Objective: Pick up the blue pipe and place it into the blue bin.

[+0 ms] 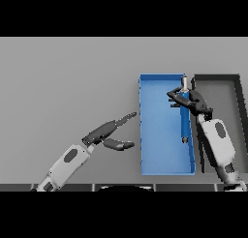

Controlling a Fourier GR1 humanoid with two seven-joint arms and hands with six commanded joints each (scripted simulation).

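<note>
My right hand (190,99) is curled round the blue pipe (184,117), held over the blue bin (160,130) along its right wall — release askew and it straddles that wall. Left hand (110,133) hangs slack-fingered over the table.

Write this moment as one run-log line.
right hand: shut on blue pipe | pipe: over blue bin, right side | left hand: open, idle on table

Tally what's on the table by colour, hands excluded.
Blue: 2, the open rectangular blue bin and the long blue pipe with a grey end, held over the bin's right side by the right hand, fingers curled round it.
Dark grey: 1, the open rectangular dark grey bin to the right of the blue one.
Total: 3
</note>
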